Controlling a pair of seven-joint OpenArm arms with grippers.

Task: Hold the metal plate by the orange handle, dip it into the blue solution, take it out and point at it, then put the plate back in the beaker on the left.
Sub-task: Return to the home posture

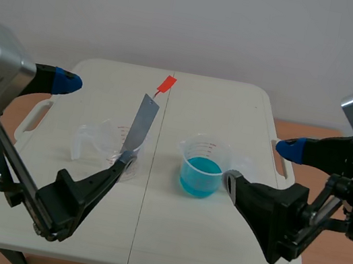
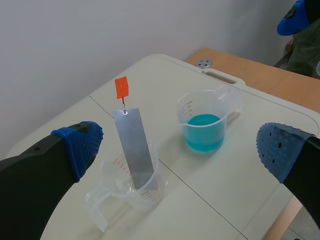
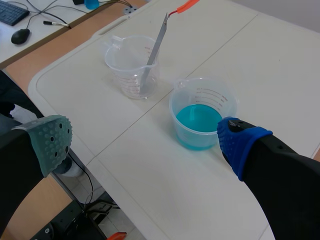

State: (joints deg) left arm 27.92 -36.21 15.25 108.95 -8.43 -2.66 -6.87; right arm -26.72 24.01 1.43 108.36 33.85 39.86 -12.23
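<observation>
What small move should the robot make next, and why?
Probably move the open left claw to the handle and close on it: the plate stands ungripped in the empty beaker, with the handle at its top.

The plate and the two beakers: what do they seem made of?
The plate: thin sheet metal, matte grey, evenly dull. Its orange handle: likely plastic or tape. The left beaker and the blue-solution beaker: probably clear plastic, see-through with printed scale marks.

Left fingers (image 2: 75,147), right fingers (image 3: 50,140) apart
</observation>
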